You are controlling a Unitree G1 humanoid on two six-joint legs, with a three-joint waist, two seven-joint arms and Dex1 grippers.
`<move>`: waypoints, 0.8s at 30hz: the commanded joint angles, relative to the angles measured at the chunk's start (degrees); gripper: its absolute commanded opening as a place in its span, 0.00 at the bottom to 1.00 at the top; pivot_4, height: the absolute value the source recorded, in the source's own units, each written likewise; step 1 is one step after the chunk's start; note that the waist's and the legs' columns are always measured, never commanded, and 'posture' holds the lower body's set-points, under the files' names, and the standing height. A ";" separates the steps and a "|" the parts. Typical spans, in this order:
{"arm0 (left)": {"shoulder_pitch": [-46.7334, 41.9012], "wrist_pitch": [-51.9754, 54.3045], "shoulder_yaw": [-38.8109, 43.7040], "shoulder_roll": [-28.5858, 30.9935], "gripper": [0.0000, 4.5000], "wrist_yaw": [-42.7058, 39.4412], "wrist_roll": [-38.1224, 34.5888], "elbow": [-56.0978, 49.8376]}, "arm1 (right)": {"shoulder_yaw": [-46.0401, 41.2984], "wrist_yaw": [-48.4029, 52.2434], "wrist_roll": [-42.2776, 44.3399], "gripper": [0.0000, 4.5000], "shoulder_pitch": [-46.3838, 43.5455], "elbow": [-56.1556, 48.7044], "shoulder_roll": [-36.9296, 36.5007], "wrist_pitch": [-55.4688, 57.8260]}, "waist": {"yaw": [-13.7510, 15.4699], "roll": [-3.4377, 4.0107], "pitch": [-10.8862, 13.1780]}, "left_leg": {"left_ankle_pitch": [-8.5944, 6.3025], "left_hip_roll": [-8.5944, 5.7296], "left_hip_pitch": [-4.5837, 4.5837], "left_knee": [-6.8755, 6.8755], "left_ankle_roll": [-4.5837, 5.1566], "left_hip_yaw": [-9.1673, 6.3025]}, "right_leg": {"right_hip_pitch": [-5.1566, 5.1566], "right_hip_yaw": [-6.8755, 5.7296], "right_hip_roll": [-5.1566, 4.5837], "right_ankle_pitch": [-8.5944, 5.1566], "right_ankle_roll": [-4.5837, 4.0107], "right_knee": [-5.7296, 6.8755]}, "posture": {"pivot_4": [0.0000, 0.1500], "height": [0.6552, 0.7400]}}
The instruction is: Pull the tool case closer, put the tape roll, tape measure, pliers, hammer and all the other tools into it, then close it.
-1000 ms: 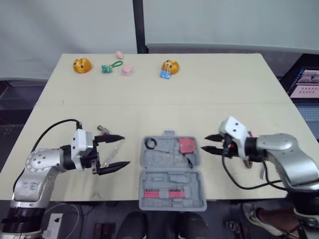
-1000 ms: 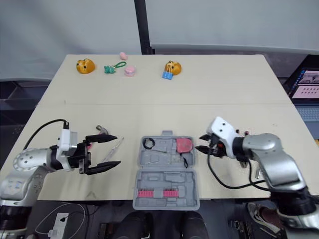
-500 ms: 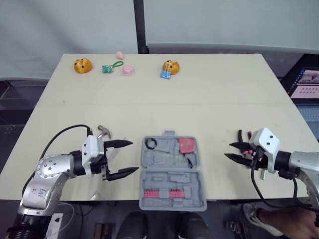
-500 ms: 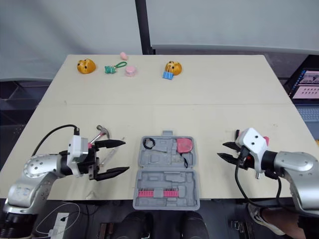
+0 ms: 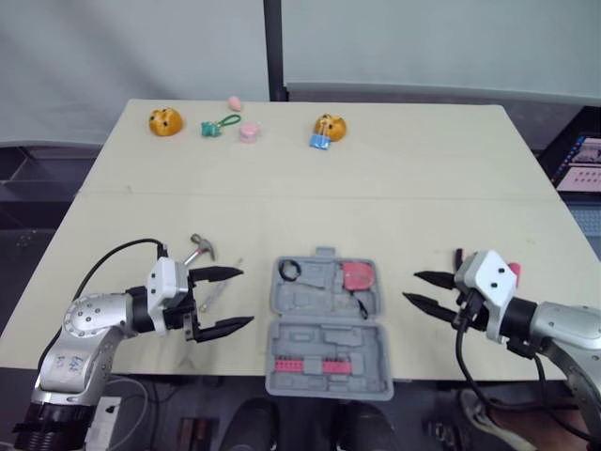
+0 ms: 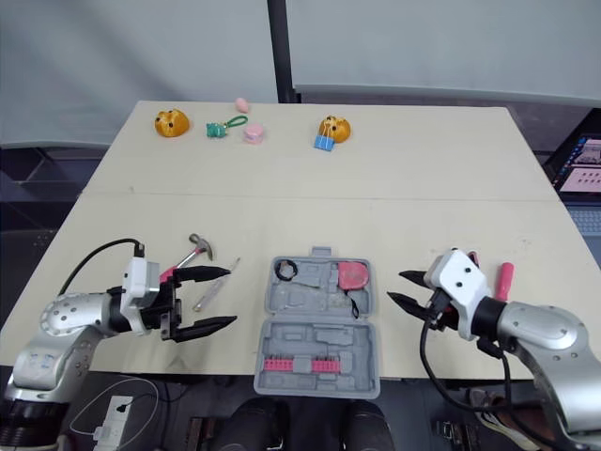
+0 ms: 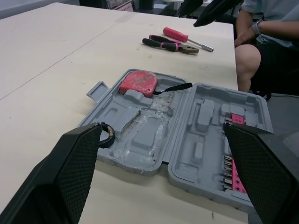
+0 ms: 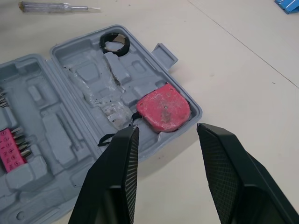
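Left eye view: open tool case (image 5: 326, 324) lower centre, tape measure (image 5: 356, 275) and tape roll (image 5: 288, 270) inside; left gripper (image 5: 242, 297) lower left, right gripper (image 5: 411, 287) lower right, both spread, empty.

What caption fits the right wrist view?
Open fingers face the open tool case holding tape measure and tape roll.

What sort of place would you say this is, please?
Likely a robot lab: a plain table holds a tool case and small toys, a person sits beside it, and a screen stands to the right.
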 commanded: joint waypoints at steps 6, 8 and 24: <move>2.62 -1.01 3.12 1.36 1.00 -1.49 -1.61 -1.89 | 0.29 -2.23 1.48 0.47 -1.23 -2.05 0.13 0.72 | -0.05 0.00 0.00 | 0.00 0.01 0.01 0.00 0.00 -0.01 | 0.00 -0.01 0.01 0.00 0.00 0.01 | 1.00 0.15; 2.47 -0.83 3.14 1.39 1.00 -1.46 -1.55 -2.09 | 0.60 -2.11 2.07 0.47 -1.57 -1.85 0.13 1.16 | -0.01 0.00 0.00 | 0.00 0.01 0.01 0.00 0.00 0.00 | 0.00 -0.01 0.01 0.00 0.00 0.00 | 1.00 0.15; 21.07 2.21 12.00 -0.72 1.00 5.89 -1.58 -6.49 | -14.50 0.94 10.70 0.47 25.44 -12.90 2.90 4.23 | 0.04 -0.01 -0.01 | -0.08 0.07 0.16 -0.08 0.13 -0.08 | 0.28 -0.05 0.04 0.00 0.00 -0.26 | 1.00 0.15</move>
